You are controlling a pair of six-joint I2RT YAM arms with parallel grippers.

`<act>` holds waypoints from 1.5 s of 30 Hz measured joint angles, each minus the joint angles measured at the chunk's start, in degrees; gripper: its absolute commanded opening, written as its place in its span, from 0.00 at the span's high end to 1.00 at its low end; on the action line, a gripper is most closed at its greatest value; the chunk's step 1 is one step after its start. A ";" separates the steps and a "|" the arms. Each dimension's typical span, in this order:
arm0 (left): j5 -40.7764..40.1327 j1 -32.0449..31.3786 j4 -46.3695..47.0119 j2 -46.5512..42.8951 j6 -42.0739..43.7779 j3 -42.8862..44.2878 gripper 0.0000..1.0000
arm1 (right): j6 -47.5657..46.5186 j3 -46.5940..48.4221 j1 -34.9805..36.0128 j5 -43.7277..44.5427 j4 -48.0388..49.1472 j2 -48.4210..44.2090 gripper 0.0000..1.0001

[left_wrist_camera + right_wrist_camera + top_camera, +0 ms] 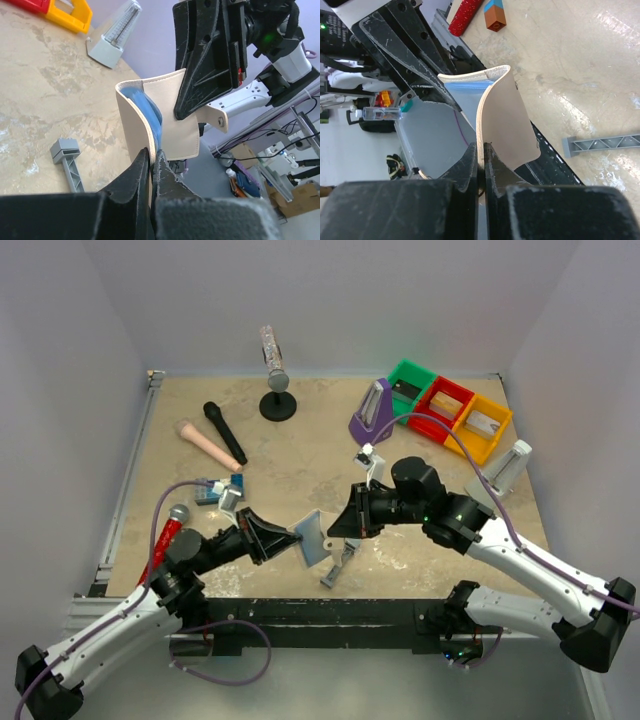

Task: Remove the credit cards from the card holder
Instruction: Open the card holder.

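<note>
Tan-backed card holder (310, 537) hangs above the surface (300, 440), left jaws pinching one flap, right jaws pinching the other, seemingly to spread it open.

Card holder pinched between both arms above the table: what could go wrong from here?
1. The left jaws and right jaws each pinch only a thin edge of the card holder, which is bowed. Pulling it open may slip it out of one grip.
2. It hangs near the front of the table, so any cards sliding out might fall off the edge or land by the grey bar.
</note>
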 measured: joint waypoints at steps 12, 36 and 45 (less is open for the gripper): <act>-4.09 -1.95 -30.45 8.20 8.90 24.30 1.00 | -2.62 -0.02 -0.04 0.02 0.13 0.63 0.36; -9.55 -4.26 -42.88 11.98 10.40 30.36 1.00 | -4.04 3.10 -0.04 0.26 -0.61 5.88 0.51; -9.22 -4.28 -42.12 9.42 10.45 30.23 1.00 | -5.73 3.32 -0.04 0.74 -2.97 5.86 0.95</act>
